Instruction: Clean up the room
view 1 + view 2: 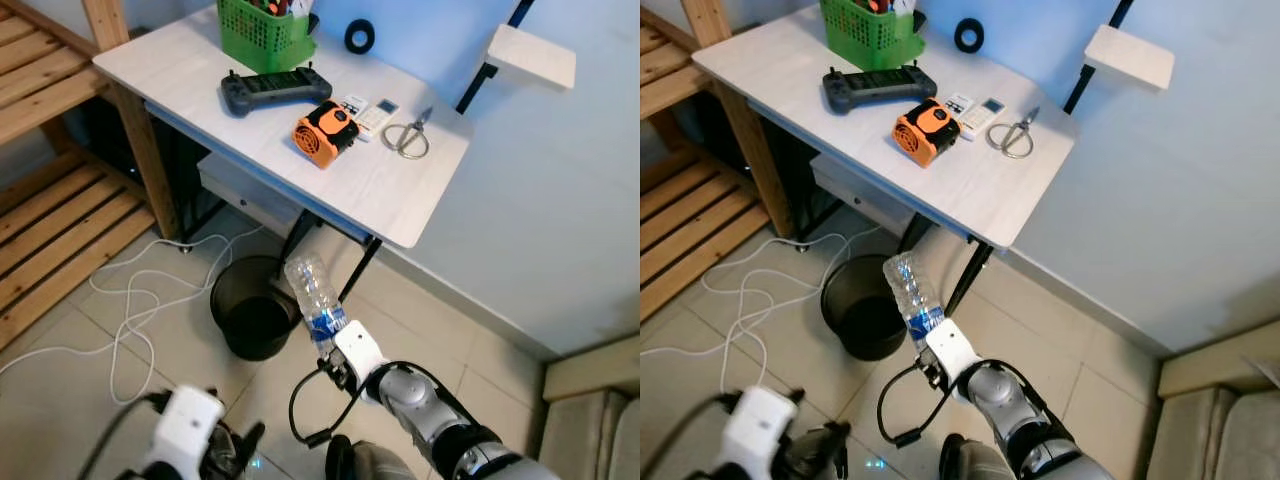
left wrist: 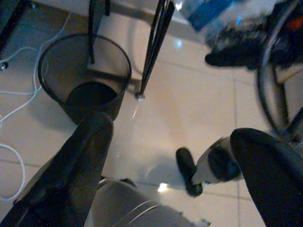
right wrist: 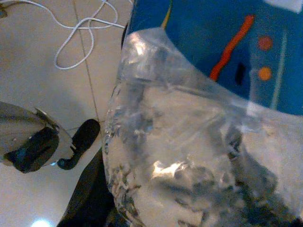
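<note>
Right gripper (image 1: 335, 345) holds bottle (image 1: 312, 292) beside bin (image 1: 250, 305).

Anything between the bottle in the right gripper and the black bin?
Nothing: in the left eye view the plastic bottle hangs beside the bin rim, with bare floor tile below.

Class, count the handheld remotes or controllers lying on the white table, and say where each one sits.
2. The black game controller lies in front of the green basket. The small white remote lies between the orange device and the scissors. The basket could hide more.
</note>
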### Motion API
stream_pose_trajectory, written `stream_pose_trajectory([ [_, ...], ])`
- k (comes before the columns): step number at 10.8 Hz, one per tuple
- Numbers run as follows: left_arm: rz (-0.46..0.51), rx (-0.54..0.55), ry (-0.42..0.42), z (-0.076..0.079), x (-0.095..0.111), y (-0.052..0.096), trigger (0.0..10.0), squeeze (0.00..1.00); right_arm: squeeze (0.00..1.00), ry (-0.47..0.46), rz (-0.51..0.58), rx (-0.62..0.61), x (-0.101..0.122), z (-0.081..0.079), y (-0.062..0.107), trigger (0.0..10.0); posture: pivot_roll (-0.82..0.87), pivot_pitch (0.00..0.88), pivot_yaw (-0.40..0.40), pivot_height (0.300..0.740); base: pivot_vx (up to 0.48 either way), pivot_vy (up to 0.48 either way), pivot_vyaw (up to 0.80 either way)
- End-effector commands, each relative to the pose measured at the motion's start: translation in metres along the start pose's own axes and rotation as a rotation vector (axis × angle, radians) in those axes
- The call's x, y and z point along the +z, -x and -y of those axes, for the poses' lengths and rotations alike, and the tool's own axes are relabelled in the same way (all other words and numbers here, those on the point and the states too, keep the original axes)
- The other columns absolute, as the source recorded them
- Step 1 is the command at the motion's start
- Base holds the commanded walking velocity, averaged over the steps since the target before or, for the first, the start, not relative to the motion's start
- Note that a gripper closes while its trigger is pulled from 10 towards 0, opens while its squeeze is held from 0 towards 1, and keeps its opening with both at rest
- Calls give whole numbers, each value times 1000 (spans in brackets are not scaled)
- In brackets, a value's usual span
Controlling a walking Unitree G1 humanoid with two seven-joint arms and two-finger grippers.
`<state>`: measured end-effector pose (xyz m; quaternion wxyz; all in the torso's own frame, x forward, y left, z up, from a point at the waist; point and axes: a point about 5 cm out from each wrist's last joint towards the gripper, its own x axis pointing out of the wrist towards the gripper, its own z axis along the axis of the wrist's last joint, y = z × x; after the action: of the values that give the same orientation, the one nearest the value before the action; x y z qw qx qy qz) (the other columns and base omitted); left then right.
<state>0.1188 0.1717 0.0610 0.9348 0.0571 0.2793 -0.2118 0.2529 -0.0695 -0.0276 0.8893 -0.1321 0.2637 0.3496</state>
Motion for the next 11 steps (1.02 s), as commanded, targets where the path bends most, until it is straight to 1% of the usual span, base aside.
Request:
stream_pose_trajectory([
  [1, -10, -13, 21, 3, -1, 4, 10000, 0, 0, 2, -1, -26, -2, 7, 3, 10000, 243, 222, -181, 740, 0, 0, 0],
  [2, 36, 116, -24, -12, 8, 6, 10000, 0, 0, 0, 4, -45, 1, 10, 2, 10000, 245, 223, -182, 740, 0, 0, 0],
  [3, 98, 246, 0, -22, 18, 6, 10000, 0, 0, -5, 10, -56, 3, 12, 2, 10000, 234, 226, -184, 740, 0, 0, 0],
  [4, 110, 338, 98, -23, 17, 9, 10000, 0, 0, 5, 11, -54, 3, 13, 3, 10000, 225, 229, -187, 740, 0, 0, 0],
  [5, 94, 362, 166, -16, 10, 10, 10000, 0, 0, 1, 9, -67, 3, 18, 4, 10000, 218, 233, -192, 740, 0, 0, 0],
  [7, 81, 394, 219, -14, 6, 8, 10000, 0, 0, -8, 11, -76, 4, 21, 4, 10000, 214, 235, -194, 740, 0, 0, 0],
  [8, 83, 403, 227, -14, 6, 8, 10000, 0, 0, -8, 11, -77, 4, 21, 4, 10000, 213, 236, -195, 740, 0, 0, 0],
  [9, 84, 405, 227, -13, 7, 7, 10000, 0, 0, 0, 10, -76, 5, 21, 3, 10000, 212, 238, -195, 740, 0, 300, 0],
  [11, 90, 401, 225, -11, 8, 5, 10000, 0, 0, 24, -2, -51, 4, 17, 3, 10000, 211, 243, -199, 740, 0, 480, 656],
])
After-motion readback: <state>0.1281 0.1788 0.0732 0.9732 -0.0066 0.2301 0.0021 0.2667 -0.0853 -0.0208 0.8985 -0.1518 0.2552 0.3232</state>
